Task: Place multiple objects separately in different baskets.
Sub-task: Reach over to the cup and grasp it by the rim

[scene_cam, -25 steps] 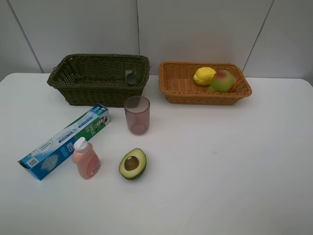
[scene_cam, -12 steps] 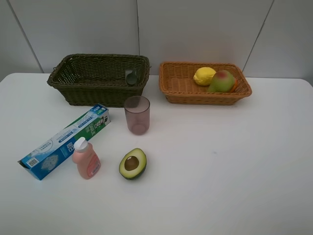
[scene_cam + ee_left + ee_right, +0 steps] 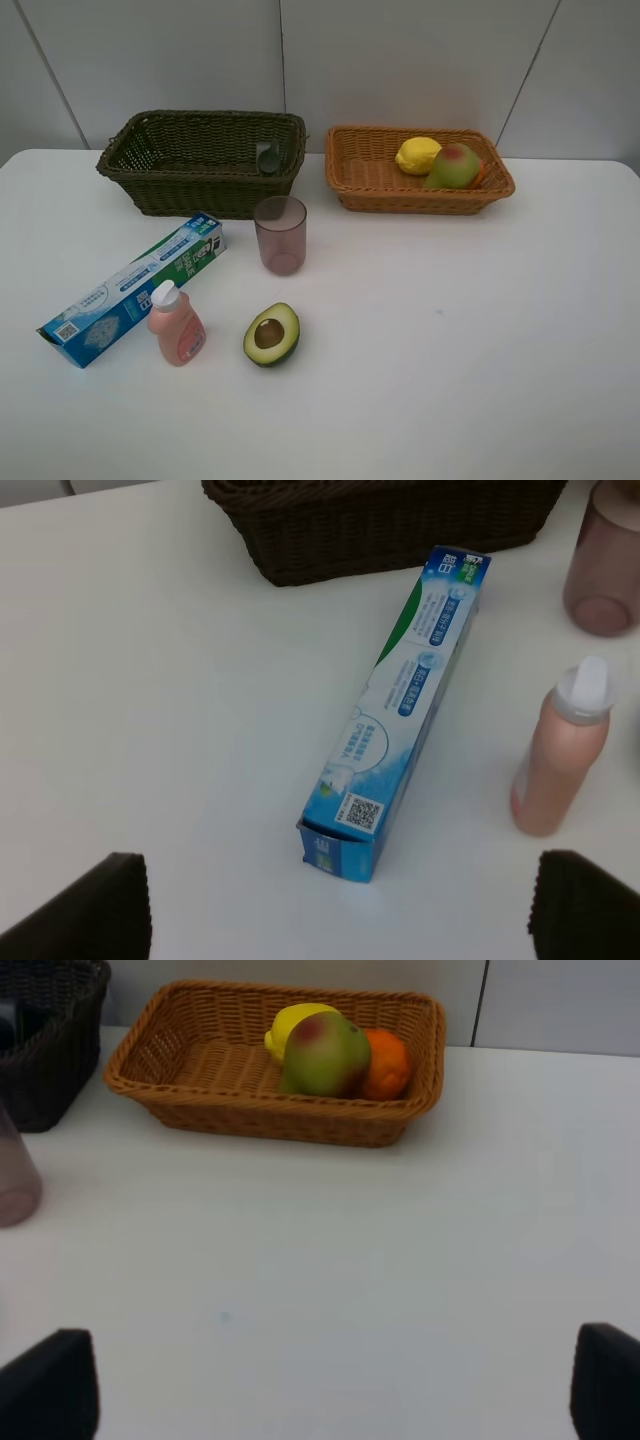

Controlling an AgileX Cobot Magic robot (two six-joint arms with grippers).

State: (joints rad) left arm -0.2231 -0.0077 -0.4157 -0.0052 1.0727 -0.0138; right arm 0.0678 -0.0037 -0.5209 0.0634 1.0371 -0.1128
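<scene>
Left wrist, left hand [image 3: 330, 920] and right hand [image 3: 320, 1390] spread, rectangular toothpaste box [image 3: 400, 720], wicker basket [image 3: 400, 530]

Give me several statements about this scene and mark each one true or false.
1. The lemon lies in the orange-tan basket. True.
2. The halved avocado lies in that basket too. False: it sits on the table, in front of the translucent cup.
3. The toothpaste box lies flat beside the pink pump bottle. True.
4. The translucent cup is tipped on its side. False: it stands upright.
5. The orange-tan basket holds only two fruits. False: the right wrist view shows an orange behind the pear, next to the lemon.
6. The left gripper and the right gripper are open and hold nothing. True.
</scene>
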